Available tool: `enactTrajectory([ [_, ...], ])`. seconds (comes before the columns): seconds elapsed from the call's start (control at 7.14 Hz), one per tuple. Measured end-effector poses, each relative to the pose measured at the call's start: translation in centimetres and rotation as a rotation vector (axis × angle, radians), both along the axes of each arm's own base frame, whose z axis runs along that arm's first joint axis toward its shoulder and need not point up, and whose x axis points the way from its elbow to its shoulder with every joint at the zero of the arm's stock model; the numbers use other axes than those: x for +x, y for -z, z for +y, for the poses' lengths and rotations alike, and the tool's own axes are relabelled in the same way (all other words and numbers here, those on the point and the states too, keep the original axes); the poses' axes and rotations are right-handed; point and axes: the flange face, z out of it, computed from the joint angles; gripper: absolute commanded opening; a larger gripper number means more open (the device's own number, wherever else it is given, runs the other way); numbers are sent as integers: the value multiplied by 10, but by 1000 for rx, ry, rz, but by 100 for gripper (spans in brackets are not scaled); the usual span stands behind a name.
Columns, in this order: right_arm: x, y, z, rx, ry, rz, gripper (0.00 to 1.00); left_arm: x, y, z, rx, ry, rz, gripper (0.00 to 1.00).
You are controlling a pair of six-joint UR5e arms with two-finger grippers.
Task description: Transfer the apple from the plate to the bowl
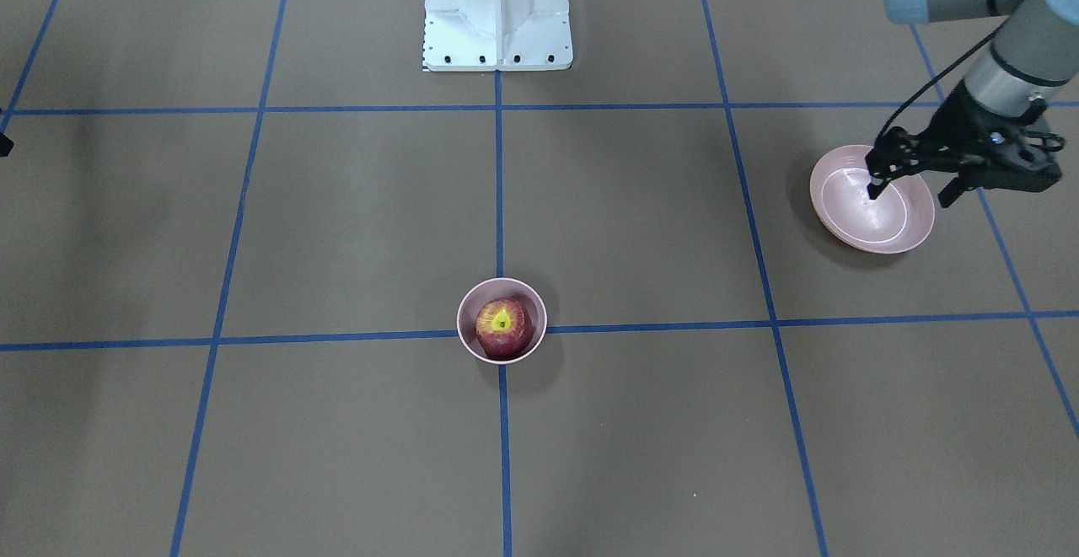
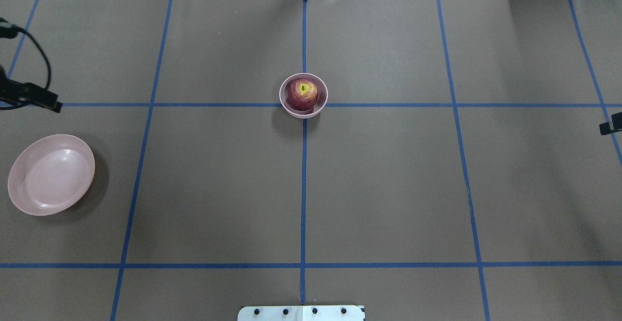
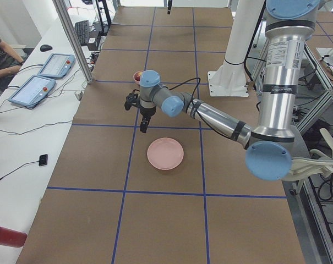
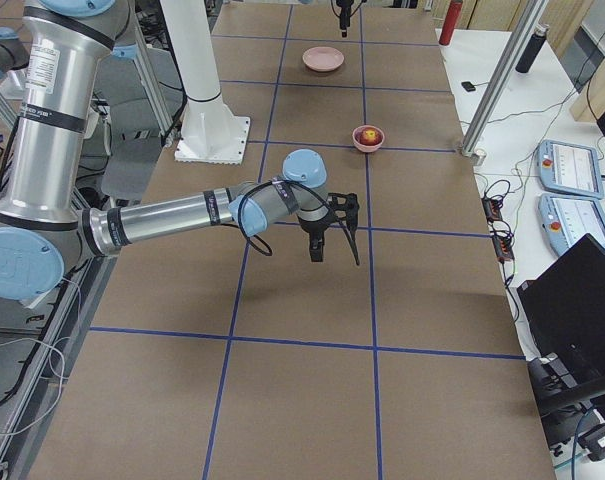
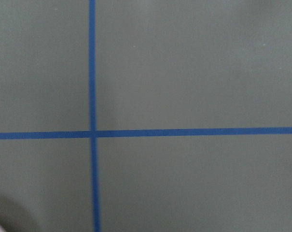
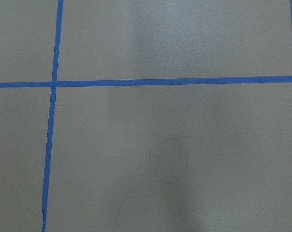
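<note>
the brown table (image 2: 388,190) with blue tape lines is carrying only two dishes. the left arm (image 3: 221,118) is reaching out toward the left end of the table, and the right arm (image 4: 162,220) is reaching out toward the right end. the plate (image 2: 51,174) is lying near the left edge, about halfway between the robot's edge and the operators' edge, and nothing is lying in it. the bowl (image 2: 302,114) is standing in the middle of the table, a little closer to the operators' edge, on a crossing of two tape lines. the apple (image 2: 302,93) is sitting inside the bowl with its yellow-green stem dimple facing up. the left gripper (image 1: 909,197) is hanging in the air near the plate without touching it; its fingers are spread wide and are holding nothing. the right gripper (image 4: 334,258) is hanging above bare table by the right edge, well apart from both dishes; in the right side view its fingers are standing apart with nothing between them.
</note>
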Motion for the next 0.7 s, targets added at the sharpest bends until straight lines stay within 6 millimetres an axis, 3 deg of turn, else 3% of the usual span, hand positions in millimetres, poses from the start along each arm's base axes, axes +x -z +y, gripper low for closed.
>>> enactTrajectory([
  [0.14, 6, 0, 0, 5, -9, 1, 99, -35, -37, 3, 25, -30, 4, 98],
  [0.28, 12, -3, 2, 11, -11, 6, 99, -59, -63, 4, 45, -53, -1, 98],
  [0.7, 22, -19, 13, 27, 13, 28, 99, -92, -83, 1, 75, -62, -29, 98],
])
